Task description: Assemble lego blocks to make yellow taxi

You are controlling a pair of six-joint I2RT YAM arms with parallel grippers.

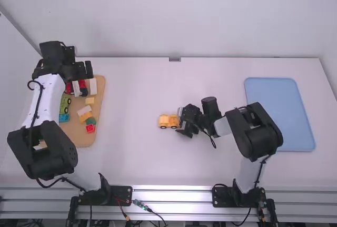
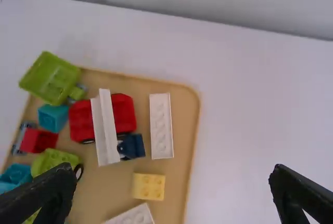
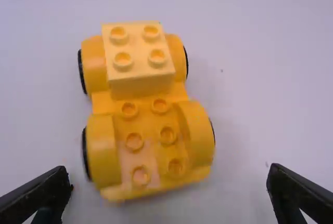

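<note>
My left gripper [image 1: 81,71] is over the far part of the wooden tray [image 1: 100,116]; in the left wrist view, the left gripper [image 2: 169,195] is open. Below it lie a yellow brick [image 2: 149,186], a long white brick [image 2: 161,125] and another white piece [image 2: 105,128]. Mid-table, my right gripper [image 1: 184,121] is just right of a yellow car base [image 1: 164,121]. In the right wrist view, that car base [image 3: 151,146] stands on its wheels with a yellow brick [image 3: 138,73] on one end. The right gripper [image 3: 169,193] is open, with nothing between its fingers.
Red vehicle pieces [image 2: 124,112], a green bin-shaped piece [image 2: 50,78], a dark blue piece [image 2: 132,146] and teal blocks [image 2: 53,117] crowd the tray. A light blue tray [image 1: 279,114] lies at the right, beyond the right arm.
</note>
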